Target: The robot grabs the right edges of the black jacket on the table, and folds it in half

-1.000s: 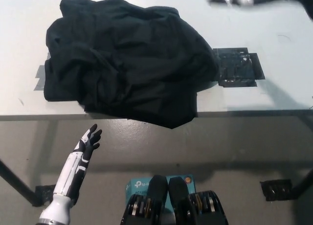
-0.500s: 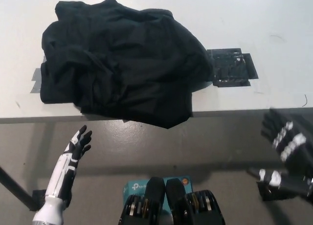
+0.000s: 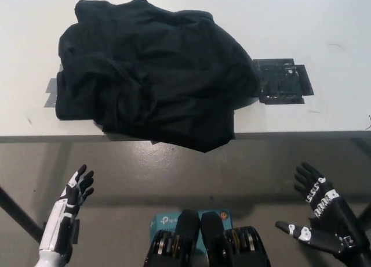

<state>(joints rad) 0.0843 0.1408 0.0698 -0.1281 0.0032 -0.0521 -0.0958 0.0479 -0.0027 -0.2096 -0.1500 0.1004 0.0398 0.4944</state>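
Nearest, both hands are held level in front of the table edge: the white left hand [image 3: 74, 188] at lower left and the black right hand [image 3: 317, 212] at lower right, each empty with fingers spread. Beyond, the black jacket [image 3: 153, 72] is lying bunched on the white table [image 3: 324, 23], one corner drooping over the near edge. That overhang risks dragging the loose pile off.

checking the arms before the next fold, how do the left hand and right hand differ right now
The left hand is on a white arm at lower left; the right hand is black, at lower right. The left looks slimmer in view, the right broader. Both are open, in front of the table edge, off the black jacket.
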